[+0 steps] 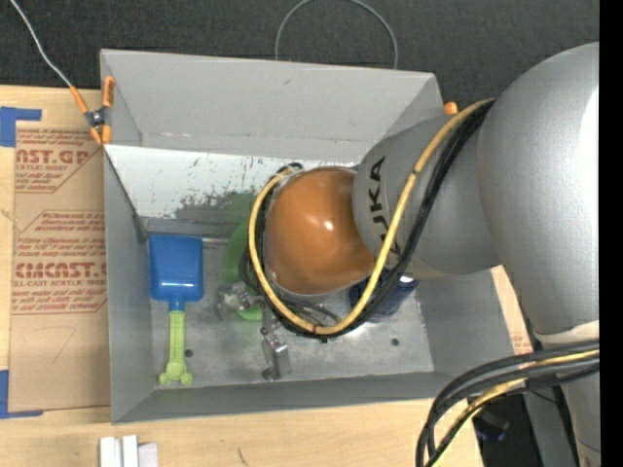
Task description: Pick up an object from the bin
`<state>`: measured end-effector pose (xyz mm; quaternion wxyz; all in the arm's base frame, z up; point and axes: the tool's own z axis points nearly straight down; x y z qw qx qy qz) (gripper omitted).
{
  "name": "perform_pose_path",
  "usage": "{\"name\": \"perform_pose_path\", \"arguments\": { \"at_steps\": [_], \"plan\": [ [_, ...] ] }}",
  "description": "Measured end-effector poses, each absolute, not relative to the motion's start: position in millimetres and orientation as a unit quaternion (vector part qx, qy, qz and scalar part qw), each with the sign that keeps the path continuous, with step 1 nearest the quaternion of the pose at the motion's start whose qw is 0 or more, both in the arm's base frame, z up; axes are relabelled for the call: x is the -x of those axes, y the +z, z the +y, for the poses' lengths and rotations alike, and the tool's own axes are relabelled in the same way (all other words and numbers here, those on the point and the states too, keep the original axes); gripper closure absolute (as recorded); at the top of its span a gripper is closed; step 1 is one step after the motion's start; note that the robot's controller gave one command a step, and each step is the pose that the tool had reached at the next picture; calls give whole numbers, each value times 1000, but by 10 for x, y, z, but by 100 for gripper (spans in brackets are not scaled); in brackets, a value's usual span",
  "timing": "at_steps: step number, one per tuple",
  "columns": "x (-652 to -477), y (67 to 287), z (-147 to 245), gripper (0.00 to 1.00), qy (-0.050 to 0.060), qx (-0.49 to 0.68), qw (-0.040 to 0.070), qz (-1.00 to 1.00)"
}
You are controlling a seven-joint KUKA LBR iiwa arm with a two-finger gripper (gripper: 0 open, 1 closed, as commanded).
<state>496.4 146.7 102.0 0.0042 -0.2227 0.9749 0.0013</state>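
Observation:
My gripper (255, 329) is low in the middle of the bin, under the arm's orange cover, and its metal fingertips (275, 355) poke out at the lower left. The fingers stand apart, open. A green rounded thing (237, 248) lies just left of the cover, mostly hidden by it; a small green bit shows by the fingers, and I cannot tell whether they touch it. To the left lies a toy shovel with a blue scoop (176, 269) and a light green handle (176, 343), apart from the gripper.
A dark blue thing (392, 295) peeks out under the arm at the right of the bin floor. The bin's sloping walls close in at the left and back. Bare floor shows along the front, right of the fingertips.

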Motion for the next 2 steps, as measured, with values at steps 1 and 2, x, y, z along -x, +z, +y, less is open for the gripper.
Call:
{"name": "perform_pose_path", "arguments": {
  "at_steps": [1, 2],
  "plan": [
    [-5250, 1101, 1342, 0, 1, 263, 0, 965],
    [-5216, 1929, 1038, 0, 2, 281, 2, 960]
  ]
}}
